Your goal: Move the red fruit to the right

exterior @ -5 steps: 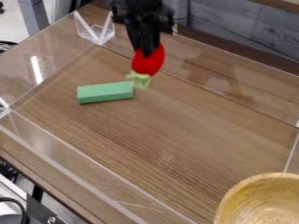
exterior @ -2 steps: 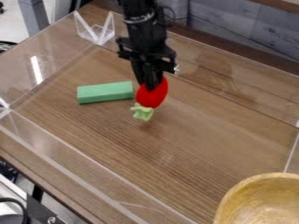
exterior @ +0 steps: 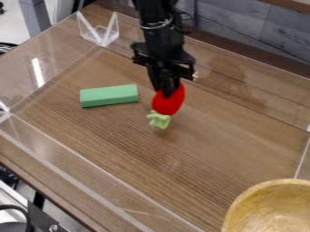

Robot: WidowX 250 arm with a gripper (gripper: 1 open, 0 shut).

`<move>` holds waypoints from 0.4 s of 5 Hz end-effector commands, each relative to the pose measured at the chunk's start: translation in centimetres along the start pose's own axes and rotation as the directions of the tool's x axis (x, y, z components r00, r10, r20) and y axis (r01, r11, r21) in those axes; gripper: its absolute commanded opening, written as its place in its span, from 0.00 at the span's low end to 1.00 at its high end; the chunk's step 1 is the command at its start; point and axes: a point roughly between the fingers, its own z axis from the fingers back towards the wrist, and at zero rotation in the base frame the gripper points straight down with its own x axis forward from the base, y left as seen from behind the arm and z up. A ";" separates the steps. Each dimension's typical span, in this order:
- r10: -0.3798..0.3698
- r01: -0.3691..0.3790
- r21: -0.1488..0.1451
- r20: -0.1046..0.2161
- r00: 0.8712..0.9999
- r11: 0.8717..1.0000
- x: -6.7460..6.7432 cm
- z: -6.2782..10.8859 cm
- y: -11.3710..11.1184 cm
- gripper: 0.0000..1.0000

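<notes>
The red fruit (exterior: 169,102) is a small bright red strawberry with a pale green leafy cap (exterior: 159,120) pointing down toward the wooden table. My black gripper (exterior: 166,88) comes straight down from above and is shut on the fruit's upper part. The fruit hangs just above the table or touches it with its cap; I cannot tell which. It is to the right of the flat green block (exterior: 109,95), well apart from it.
Clear acrylic walls (exterior: 36,63) fence the wooden table surface (exterior: 206,163). A clear plastic stand (exterior: 100,32) sits at the back left. The rim of a wooden bowl (exterior: 273,207) shows at the bottom right corner.
The gripper carried the red fruit rightward and toward the front, away from the green block, and lowered it toward the table. The green block stayed put.
</notes>
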 end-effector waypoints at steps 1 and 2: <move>-0.008 0.008 0.009 0.027 1.000 1.000 0.6 0.7 -0.4 0.00; 0.014 -0.014 0.011 0.030 0.999 1.000 -0.3 0.3 0.2 0.00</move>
